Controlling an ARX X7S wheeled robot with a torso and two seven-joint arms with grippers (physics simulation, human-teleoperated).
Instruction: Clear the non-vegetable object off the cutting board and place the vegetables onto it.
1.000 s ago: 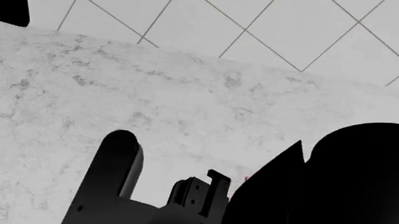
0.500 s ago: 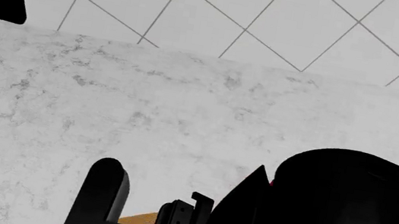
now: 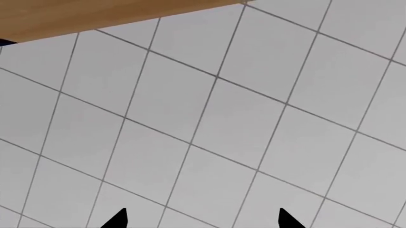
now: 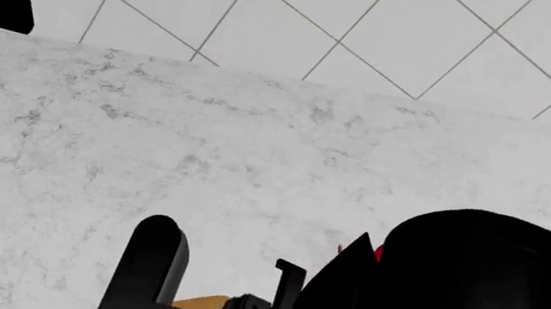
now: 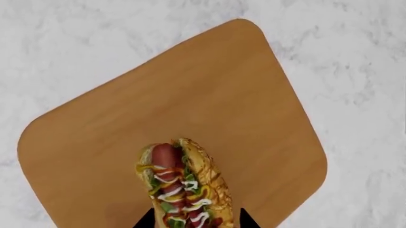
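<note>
The hot dog (image 5: pixel 180 183) lies on the cutting board (image 5: pixel 216 95), so clearing is not yet done. The right end effector (image 5: pixel 195 219) straddles the hot dog's near end, fingertips on either side; whether it is pinching cannot be told. The left end effector (image 3: pixel 201 219) is spread and empty, facing wall tiles. A red sliver (image 4: pixel 379 254), possibly the radish, shows on the tabletop (image 4: pixel 200 143). Both transfers remain.

White marble-patterned countertop (image 4: pixel 143 150) veined in grey, spread across the head view, met at its far edge by a pale tiled wall (image 4: pixel 385 22) with thin grey grout lines, brown wooden strip (image 3: pixel 95 16) above tiles in left wrist view
</note>
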